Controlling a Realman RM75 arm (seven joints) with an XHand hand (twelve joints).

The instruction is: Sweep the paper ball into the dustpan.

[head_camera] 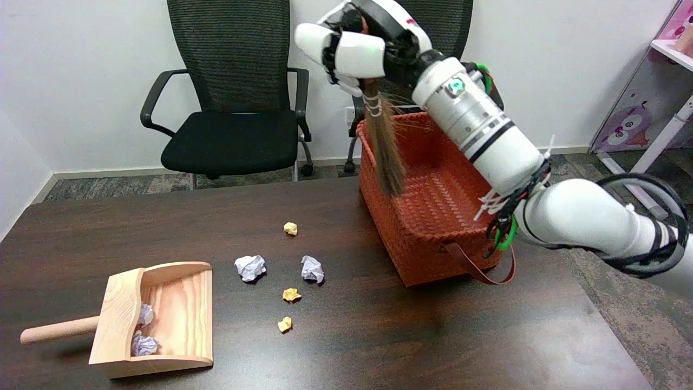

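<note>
At upper centre, my right hand point(349, 51) grasped the broom point(385, 146) above the basket point(433, 227); paper balls point(250, 267) lay mid-bench beside the dustpan point(168, 319). Next, I judged: lower bristles behind them.

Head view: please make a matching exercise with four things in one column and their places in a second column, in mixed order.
Things:
1. small brown straw broom
2. orange woven basket
3. light wooden dustpan
4. black mesh office chair

Places:
A. on the table, left, two white paper balls inside
B. on the floor behind the table
C. held up by the right hand
D. on the table, right

Pairs: 1-C, 2-D, 3-A, 4-B
</note>
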